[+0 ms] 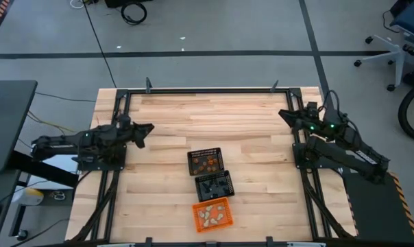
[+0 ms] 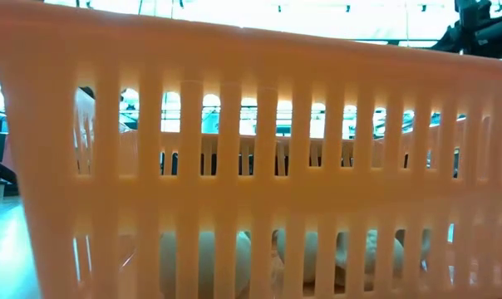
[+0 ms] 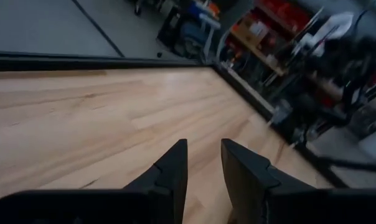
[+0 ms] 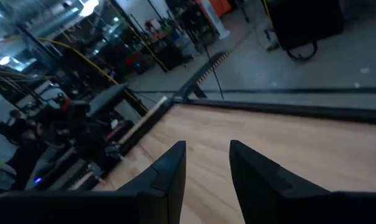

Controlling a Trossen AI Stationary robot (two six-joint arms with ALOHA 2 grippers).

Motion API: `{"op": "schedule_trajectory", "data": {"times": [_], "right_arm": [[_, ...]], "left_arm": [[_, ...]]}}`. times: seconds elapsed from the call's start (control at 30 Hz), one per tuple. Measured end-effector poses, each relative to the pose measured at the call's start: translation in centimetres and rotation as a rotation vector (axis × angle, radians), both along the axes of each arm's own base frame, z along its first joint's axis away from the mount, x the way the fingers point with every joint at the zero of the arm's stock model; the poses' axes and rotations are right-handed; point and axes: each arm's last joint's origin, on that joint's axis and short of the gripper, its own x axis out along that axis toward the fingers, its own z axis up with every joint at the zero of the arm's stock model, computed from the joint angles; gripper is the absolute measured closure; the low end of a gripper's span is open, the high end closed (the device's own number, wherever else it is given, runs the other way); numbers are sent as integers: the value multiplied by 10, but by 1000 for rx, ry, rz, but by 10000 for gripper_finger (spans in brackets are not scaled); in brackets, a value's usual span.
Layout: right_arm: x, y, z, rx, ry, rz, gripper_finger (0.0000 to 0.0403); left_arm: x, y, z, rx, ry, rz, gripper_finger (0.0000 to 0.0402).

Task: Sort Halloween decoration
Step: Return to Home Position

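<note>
The trinkets lie in three baskets at the table's middle, toward the near edge. Orange ones lie in a black mesh basket (image 1: 204, 162), black ones in a second mesh basket (image 1: 214, 184), and cream-white ones (image 1: 210, 215) in the orange basket (image 1: 224, 205). In the low view the orange basket's slotted wall (image 2: 251, 124) fills the picture, with cream trinkets (image 2: 209, 262) behind it. My left gripper (image 1: 148, 130) hovers at the table's left side and my right gripper (image 1: 284, 114) at the far right. Both are empty with a narrow gap between the fingers, as the left wrist view (image 3: 204, 168) and the right wrist view (image 4: 208, 171) show.
Bare wooden tabletop (image 1: 214, 123) lies between the two grippers and the baskets. A black frame (image 1: 207, 90) runs along the table's edges. An office chair (image 1: 392, 41) stands on the floor beyond the far right corner.
</note>
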Motion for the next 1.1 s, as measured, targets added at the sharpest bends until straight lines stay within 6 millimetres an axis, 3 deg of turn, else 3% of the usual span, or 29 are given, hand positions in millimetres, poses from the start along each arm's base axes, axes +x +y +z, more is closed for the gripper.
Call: {"op": "schedule_trajectory", "data": {"times": [0.17,0.47,0.6,0.67,0.97,1.03,1.1], "right_arm": [[10,-5,-17,48,-27,15,275],[33,-17,-52,98,-281,46,275],[38,-19,-76,221,-293,42,275],[39,-20,-77,250,-276,36,275],[38,-22,-78,186,-255,-47,275],[39,-22,-78,92,-190,-34,275],[39,-22,-78,-79,-74,-12,275]], "left_arm": [[-2,0,-6,-10,-103,19,299],[9,0,-29,-59,-307,19,299],[9,0,-29,-66,-299,18,299],[9,0,-29,-61,-298,18,299],[10,1,-30,-52,-281,23,299],[10,1,-31,-22,-252,20,299],[11,1,-32,123,-153,1,299]]}}
